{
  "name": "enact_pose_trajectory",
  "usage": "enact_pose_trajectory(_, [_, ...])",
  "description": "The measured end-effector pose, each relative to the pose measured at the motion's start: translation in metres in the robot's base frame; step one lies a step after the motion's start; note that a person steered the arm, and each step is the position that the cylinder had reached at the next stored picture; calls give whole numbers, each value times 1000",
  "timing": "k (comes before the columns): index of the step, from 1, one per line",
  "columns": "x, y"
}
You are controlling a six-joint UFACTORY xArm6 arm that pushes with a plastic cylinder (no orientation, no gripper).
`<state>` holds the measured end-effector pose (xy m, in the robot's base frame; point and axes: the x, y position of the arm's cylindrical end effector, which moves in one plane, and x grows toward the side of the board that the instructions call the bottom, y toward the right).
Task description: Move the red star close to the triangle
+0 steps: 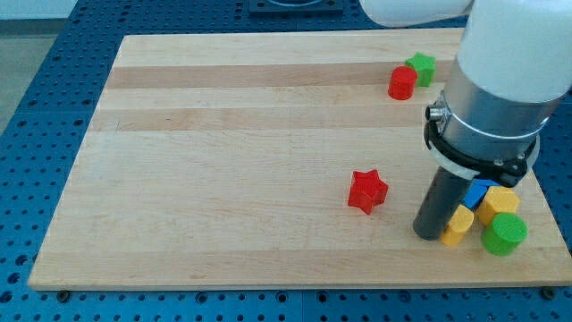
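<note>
The red star (367, 190) lies flat on the wooden board (223, 134), right of the middle and toward the view's bottom. My tip (430, 234) rests on the board to the star's right and slightly lower, with a small gap between them. Just right of the tip sits a tight cluster: a small yellow block (459, 225), a blue block (479, 190) partly hidden by the rod, a yellow block (498, 205) and a green cylinder (505, 234). I cannot tell which block is the triangle; the blue one's shape is hidden.
A red cylinder (402, 83) and a green star (421, 68) touch each other near the board's top right. The arm's large white and grey body (500, 80) covers the board's right side. The board's bottom edge runs just below the cluster.
</note>
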<state>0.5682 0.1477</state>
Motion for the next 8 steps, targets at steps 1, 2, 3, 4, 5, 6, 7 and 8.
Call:
enact_pose_trajectory(1, [7, -2])
enact_pose_trajectory(2, [18, -43])
enact_pose_trajectory(3, [19, -100])
enact_pose_trajectory(4, [2, -135])
enact_pose_trajectory(5, [-23, -141])
enact_pose_trajectory(6, [-41, -133])
enact_pose_trajectory(7, [-46, -111])
enact_pose_trajectory(8, [-46, -82])
